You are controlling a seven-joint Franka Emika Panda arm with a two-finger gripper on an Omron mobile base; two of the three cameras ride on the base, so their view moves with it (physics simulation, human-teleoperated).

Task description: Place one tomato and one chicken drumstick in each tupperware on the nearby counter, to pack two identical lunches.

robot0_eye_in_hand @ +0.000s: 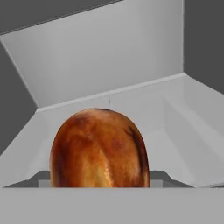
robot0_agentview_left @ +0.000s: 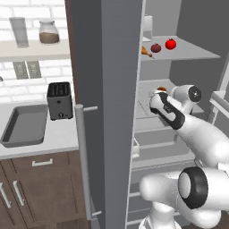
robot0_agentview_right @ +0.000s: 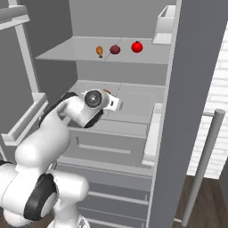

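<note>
A white arm reaches into an open fridge, its gripper point(robot0_agentview_right: 116, 104) over the middle shelf point(robot0_agentview_right: 133, 100), where a drumstick point(robot0_eye_in_hand: 99, 148) lies; the hand view has the drumstick's browned meaty end rising close in front between the jaws. The finger tips themselves are hidden, so whether the gripper is clenched on the meat or merely standing around it cannot be told. On the upper shelf point(robot0_agentview_left: 188, 53) sit a second drumstick point(robot0_agentview_left: 146, 51) at the left, a dark red fruit point(robot0_agentview_left: 155, 48) in the middle and a tomato point(robot0_agentview_left: 170, 44) at the right, near one another but apart. The dark tupperware point(robot0_agentview_left: 24, 125) waits on the table point(robot0_agentview_left: 58, 138) at far left, beside a toaster point(robot0_agentview_left: 59, 100), with the fridge door point(robot0_agentview_left: 105, 112) standing between it and the arm. The likely hazards: a hold on the rounded, tapering meat may slip as it lifts, and the swing out could clip the door or its handle point(robot0_agentview_left: 82, 161). The dark fruit could also be mistaken for a tomato.
</note>
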